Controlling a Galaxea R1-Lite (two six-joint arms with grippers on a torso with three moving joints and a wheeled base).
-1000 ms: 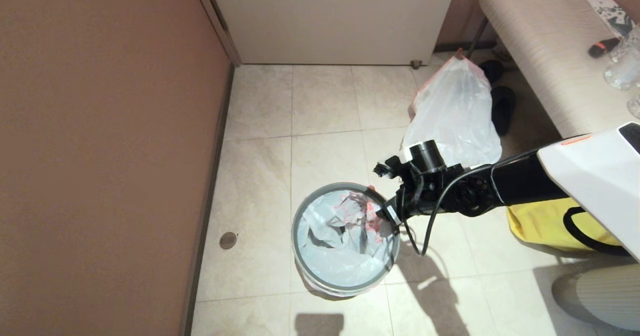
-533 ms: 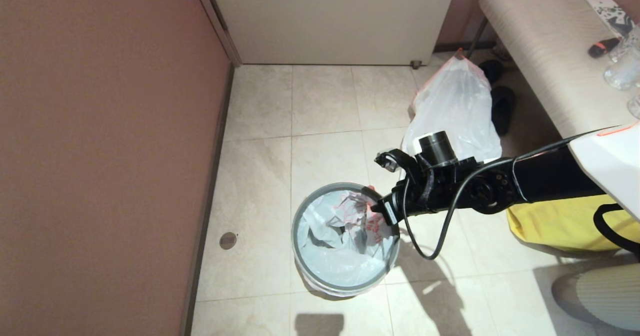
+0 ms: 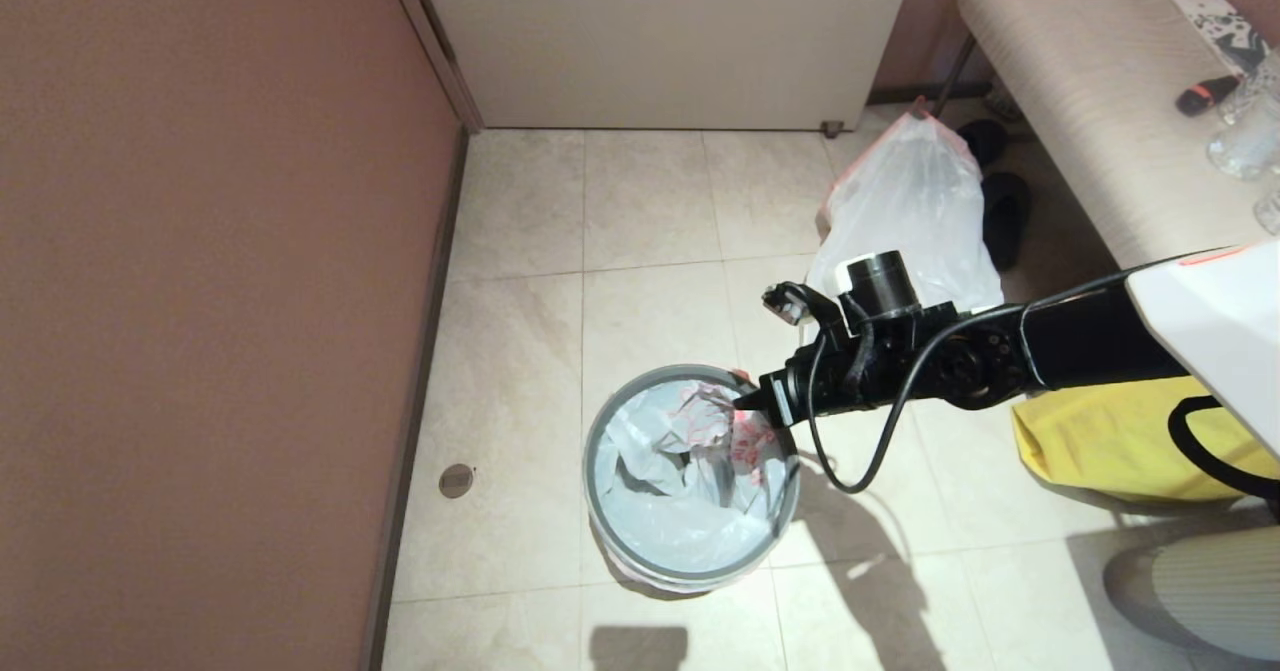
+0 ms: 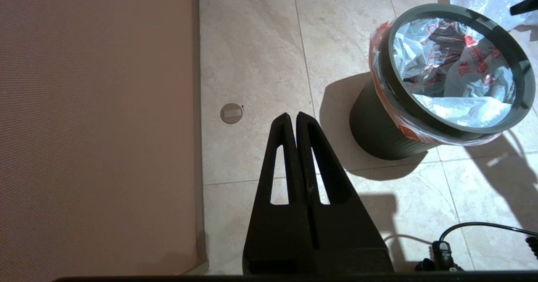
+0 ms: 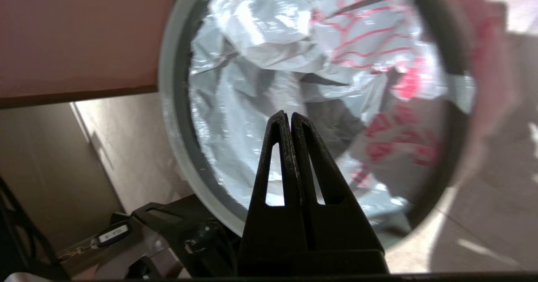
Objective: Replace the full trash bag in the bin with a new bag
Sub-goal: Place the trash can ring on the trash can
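Beige floor tiles point(image 3: 640, 211) are bounded by a brown wall point(image 3: 200, 251) at frame left; the right gripper point(image 3: 745, 403), fingers pressed together and empty, is held at the bin point(image 3: 600, 431) rim.

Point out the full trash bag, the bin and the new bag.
full trash bag point(image 3: 915, 221), head view, its bulging side.
bin point(image 4: 374, 126), left wrist view, its dark outer wall.
new bag point(image 3: 680, 526), head view, the liner inside.

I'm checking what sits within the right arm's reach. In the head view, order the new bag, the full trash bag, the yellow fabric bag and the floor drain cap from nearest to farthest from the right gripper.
From the right gripper:
1. New bag, lining the bin, right at the fingertips.
2. Full trash bag, behind the arm, by the bench.
3. and 4. Floor drain cap, by the wall, and yellow fabric bag, under the forearm: too close to call.
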